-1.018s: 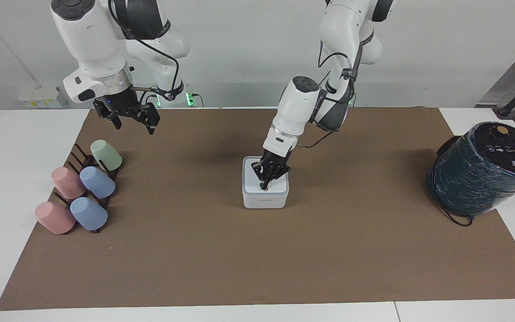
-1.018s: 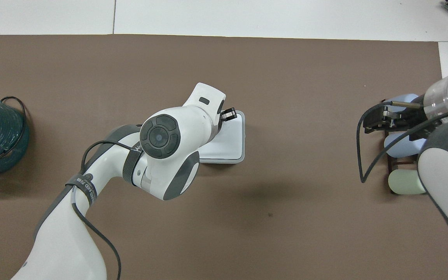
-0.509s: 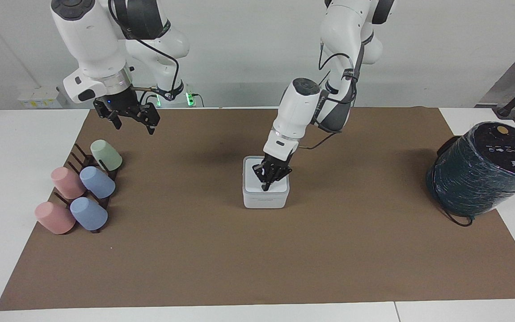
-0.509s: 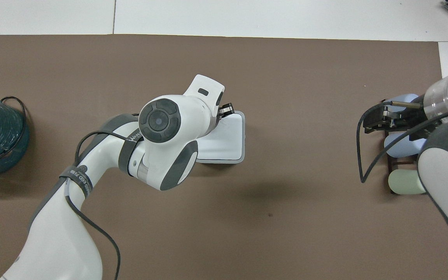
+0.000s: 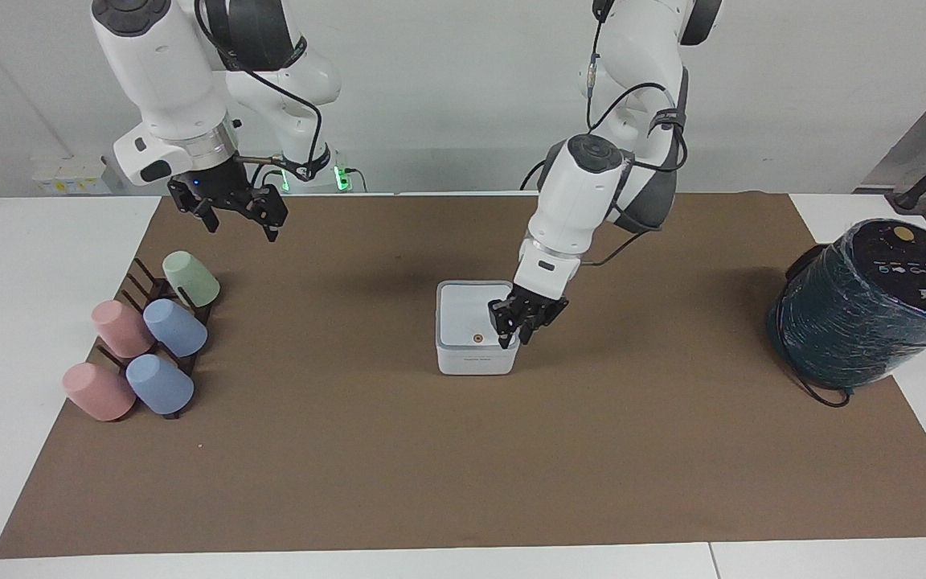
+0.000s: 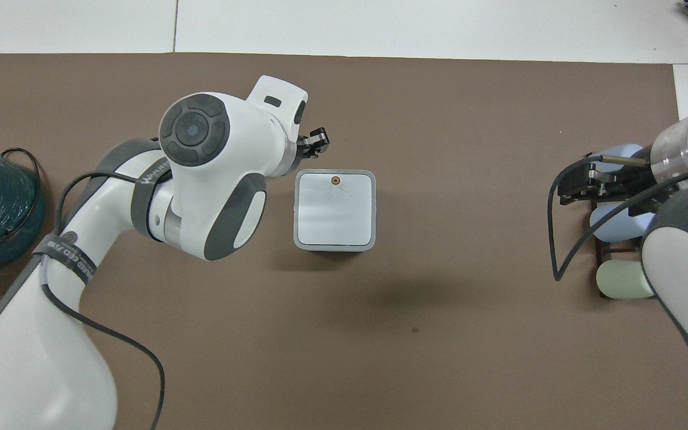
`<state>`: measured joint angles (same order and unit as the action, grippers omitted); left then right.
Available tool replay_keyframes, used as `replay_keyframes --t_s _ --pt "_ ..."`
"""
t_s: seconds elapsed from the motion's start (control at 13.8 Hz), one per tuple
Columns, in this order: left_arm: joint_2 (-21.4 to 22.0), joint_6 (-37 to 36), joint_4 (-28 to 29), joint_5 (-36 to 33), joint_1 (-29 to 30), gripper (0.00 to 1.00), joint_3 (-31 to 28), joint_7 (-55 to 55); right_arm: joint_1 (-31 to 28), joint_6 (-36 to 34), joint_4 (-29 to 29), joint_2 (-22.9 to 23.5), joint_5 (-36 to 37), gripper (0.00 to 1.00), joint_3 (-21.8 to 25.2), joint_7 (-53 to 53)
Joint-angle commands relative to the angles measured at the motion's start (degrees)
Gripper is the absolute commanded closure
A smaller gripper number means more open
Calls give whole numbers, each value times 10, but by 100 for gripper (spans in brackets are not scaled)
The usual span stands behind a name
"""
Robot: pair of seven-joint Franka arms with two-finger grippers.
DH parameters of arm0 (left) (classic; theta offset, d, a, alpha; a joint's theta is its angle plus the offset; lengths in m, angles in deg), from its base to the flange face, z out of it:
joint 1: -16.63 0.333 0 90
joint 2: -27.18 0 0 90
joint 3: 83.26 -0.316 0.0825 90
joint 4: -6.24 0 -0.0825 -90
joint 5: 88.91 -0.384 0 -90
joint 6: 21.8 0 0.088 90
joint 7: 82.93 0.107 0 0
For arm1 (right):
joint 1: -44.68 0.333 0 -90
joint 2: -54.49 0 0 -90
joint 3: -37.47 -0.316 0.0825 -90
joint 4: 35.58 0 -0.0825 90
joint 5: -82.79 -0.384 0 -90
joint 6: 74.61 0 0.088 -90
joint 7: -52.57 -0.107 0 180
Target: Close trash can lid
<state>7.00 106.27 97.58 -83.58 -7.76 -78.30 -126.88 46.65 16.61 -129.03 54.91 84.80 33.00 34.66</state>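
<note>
The small white trash can (image 5: 475, 359) stands at the middle of the brown mat. Its lid (image 5: 467, 318) lies flat and closed on it, orange dot up; the lid also shows in the overhead view (image 6: 335, 209). My left gripper (image 5: 515, 339) is partly open and empty. It hangs just off the can's edge toward the left arm's end of the table, at about lid height, not touching. It also shows in the overhead view (image 6: 318, 142). My right gripper (image 5: 239, 227) is open and empty, waiting in the air over the mat by the cup rack; it also shows in the overhead view (image 6: 572, 184).
A dark rack with several pastel cups (image 5: 153, 338) lies at the right arm's end of the mat. A large dark teal wrapped cylinder (image 5: 873, 305) with a cable stands at the left arm's end.
My left gripper has lifted off the lid's orange dot and moved sideways off the can toward the left arm's end. The lid stays flat. The right arm has not moved.
</note>
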Motion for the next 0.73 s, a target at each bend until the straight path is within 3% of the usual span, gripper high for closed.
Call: replay_keyframes --t_s 0.0,0.29,0.65 --pt "-7 -38 -32 -7 13 57 6 7 -7 6 -16 -13 1 0 -3 12" --pt "-6 -61 -34 -8 25 57 5 28 -7 6 -16 -13 1 0 -3 12" --pt "9 -200 -62 -14 109 57 0 193 -7 6 -16 -13 1 0 -3 12"
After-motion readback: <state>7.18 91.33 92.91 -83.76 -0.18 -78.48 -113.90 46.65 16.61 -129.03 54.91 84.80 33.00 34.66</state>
